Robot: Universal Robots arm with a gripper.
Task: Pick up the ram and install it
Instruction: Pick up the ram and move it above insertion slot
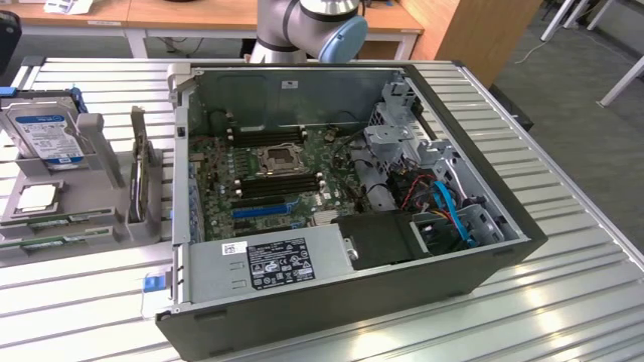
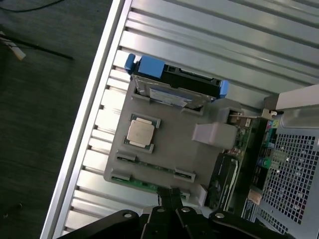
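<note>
Exterior view: high up, angled down on the open computer case and slatted worktop, mid distance, arm base on the far side. Wrist view: closer, steeply down past the tool onto the grey holder. Shared: holder, hard drive, case rear corner.

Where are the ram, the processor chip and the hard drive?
ram (image 2: 142,183): wrist view, green edge of the stick lying in the gray holder (image 2: 174,149).
processor chip (image 2: 140,132): wrist view, middle of its metal lid.
hard drive (image 1: 45,136): exterior view, its label.
</note>
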